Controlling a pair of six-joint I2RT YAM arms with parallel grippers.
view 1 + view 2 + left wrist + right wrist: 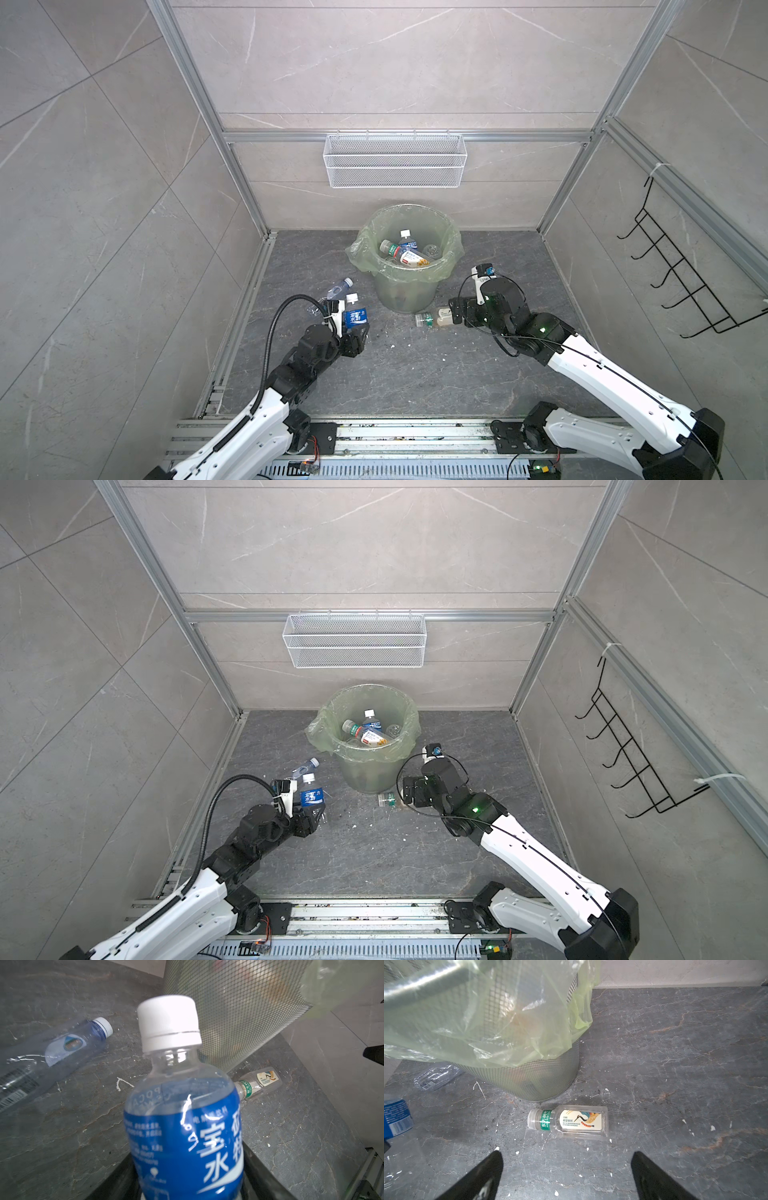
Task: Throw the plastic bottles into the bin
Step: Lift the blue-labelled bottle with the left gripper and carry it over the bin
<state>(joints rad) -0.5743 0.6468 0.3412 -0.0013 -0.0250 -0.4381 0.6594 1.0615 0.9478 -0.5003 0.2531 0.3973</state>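
Observation:
The bin (399,291) (361,771) stands at the back of the dark floor, and several plastic bottles (405,251) lie inside it. My left gripper (356,330) (312,809) (187,1184) is shut on a blue-label bottle with a white cap (356,318) (182,1126), held upright to the bin's left. A clear bluish bottle (338,289) (62,1047) lies on the floor behind it. My right gripper (455,313) (566,1152) is open, just short of a beige-label bottle (434,319) (571,1122) lying in front of the bin.
A white wire mesh basket (395,160) hangs on the back wall above the bin. A black wire rack (685,270) is fixed to the right wall. Aluminium frame rails border the floor, which carries small white specks.

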